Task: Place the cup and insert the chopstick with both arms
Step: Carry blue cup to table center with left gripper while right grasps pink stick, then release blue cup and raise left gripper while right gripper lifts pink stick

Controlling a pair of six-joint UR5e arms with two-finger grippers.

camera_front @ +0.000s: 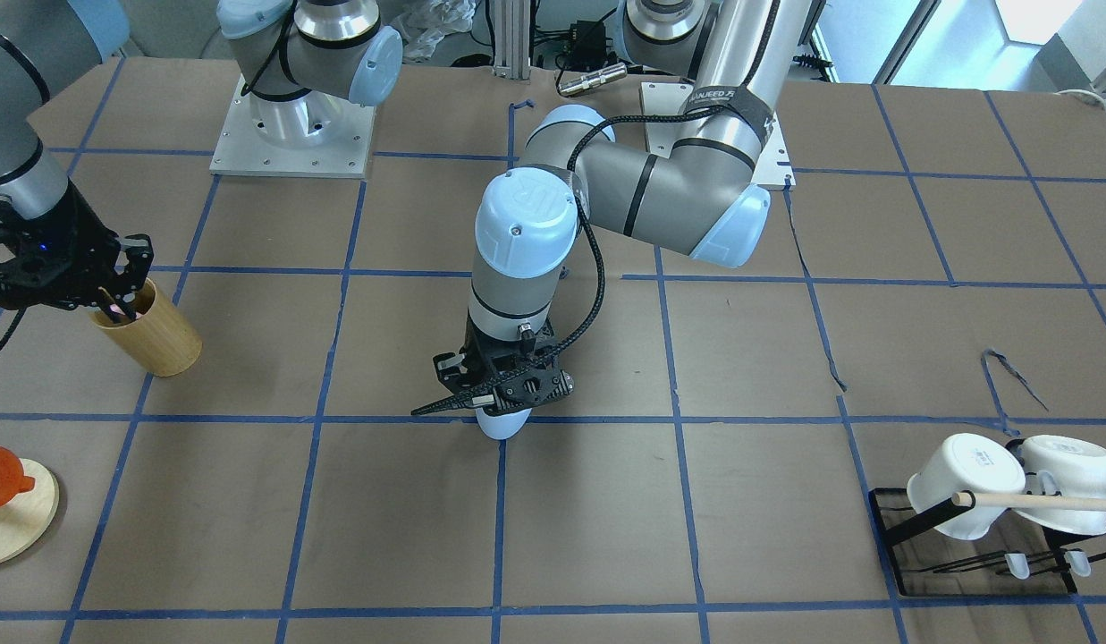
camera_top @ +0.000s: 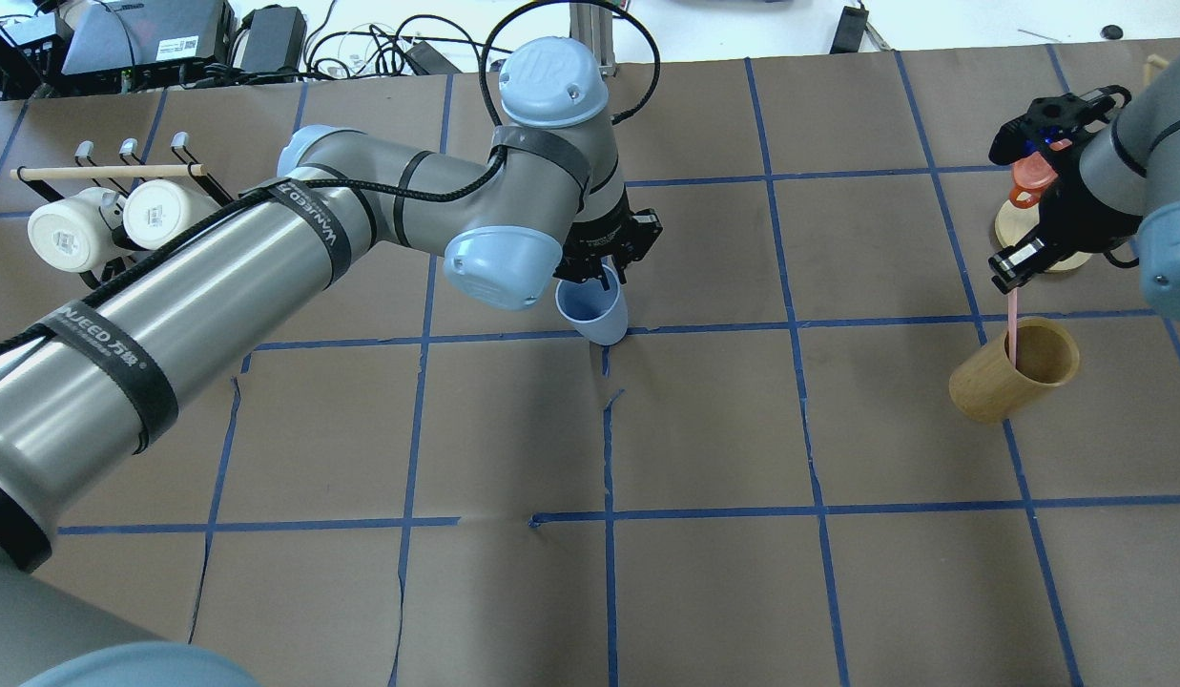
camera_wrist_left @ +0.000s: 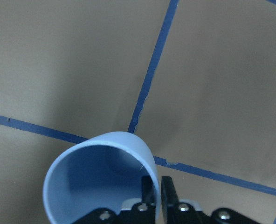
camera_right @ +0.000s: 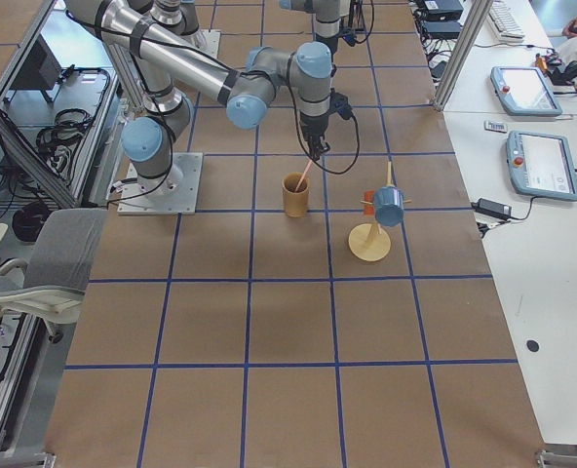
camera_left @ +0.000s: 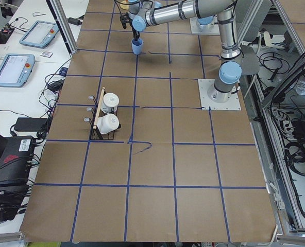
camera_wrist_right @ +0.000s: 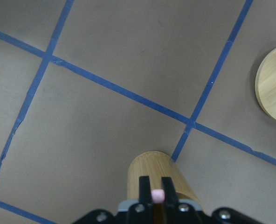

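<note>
The cup is a small light-blue tapered tumbler, darker blue inside, with no handle. It stands upright with its mouth up, beside a crossing of blue tape lines near the middle of the tabletop, somewhat toward the edge far from the robot. The left hand pinches its rim, one finger inside and one outside. Whether its base touches the tabletop cannot be told.

The chopstick is a thin, straight, pale-pink stick. It stands steeply right of the tabletop's middle, its top gripped by the right hand and its lower end inside a tan wooden cup.
</note>
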